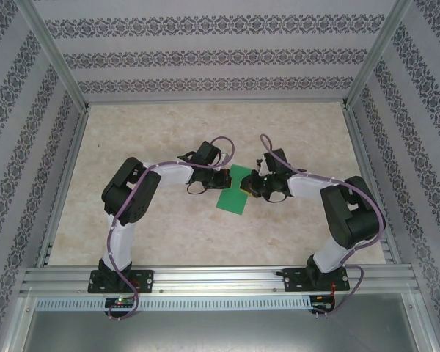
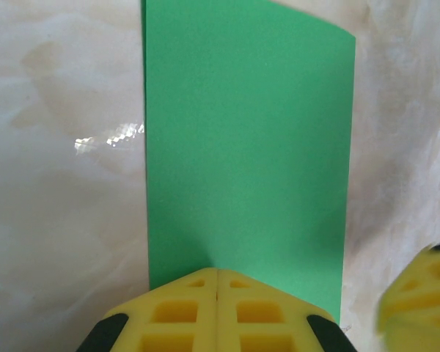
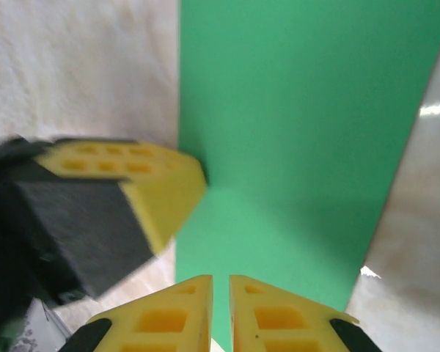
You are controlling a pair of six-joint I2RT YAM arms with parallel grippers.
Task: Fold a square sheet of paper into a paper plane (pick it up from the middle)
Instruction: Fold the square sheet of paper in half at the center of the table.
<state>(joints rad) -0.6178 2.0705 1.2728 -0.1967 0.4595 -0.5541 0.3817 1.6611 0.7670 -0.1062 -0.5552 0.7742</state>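
The square sheet of paper (image 1: 233, 192) lies near the middle of the table (image 1: 169, 227), between both arms; the left gripper (image 2: 217, 282) has its fingers pressed together on the sheet's edge; the right gripper (image 3: 220, 287) is near the opposite edge, fingers almost closed.

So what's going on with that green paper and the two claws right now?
Left gripper shut on green sheet. Right gripper nearly closed at the opposite edge, not gripping it. Sheet on the table, apparently folded. Nothing in the way.
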